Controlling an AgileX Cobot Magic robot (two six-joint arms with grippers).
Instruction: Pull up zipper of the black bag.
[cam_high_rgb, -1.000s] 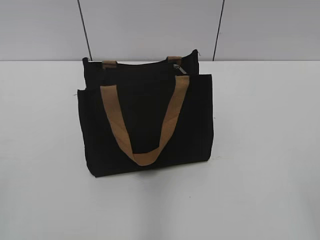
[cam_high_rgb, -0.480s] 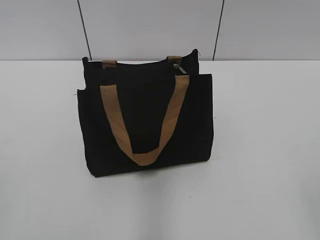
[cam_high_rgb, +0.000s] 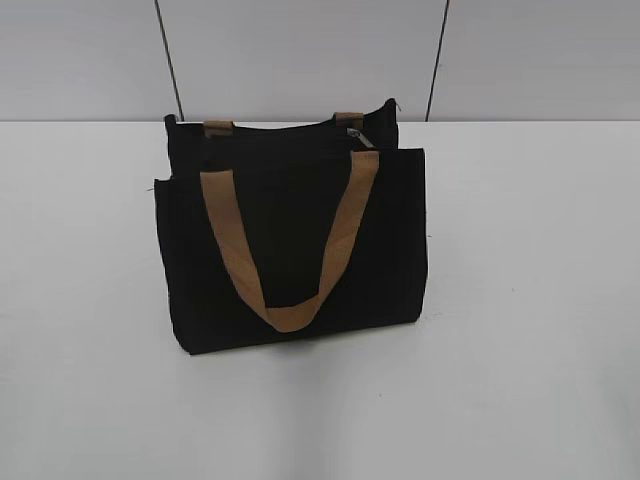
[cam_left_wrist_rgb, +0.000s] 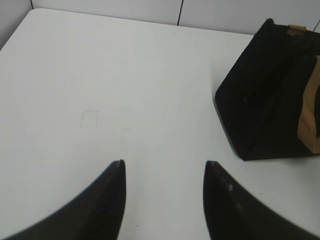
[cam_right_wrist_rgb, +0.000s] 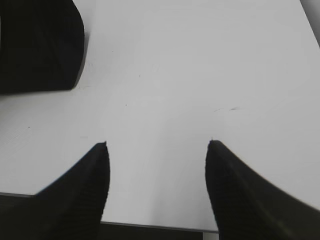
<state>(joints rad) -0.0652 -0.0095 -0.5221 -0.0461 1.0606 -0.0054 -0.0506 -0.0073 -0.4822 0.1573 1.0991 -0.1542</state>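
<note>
Exterior slanting down, wrist views low, sharing black bag (cam_high_rgb: 290, 240)

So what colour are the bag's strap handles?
Tan-brown handles against the black bag, clearest in the exterior view.

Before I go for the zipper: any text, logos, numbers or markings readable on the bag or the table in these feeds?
No readable text in any view.
Black bag: plain fabric, no label or logo showing; tan handle unprinted.
Zipper: too small to show any engraving.
Table: only a faint square outline, no writing.
</note>
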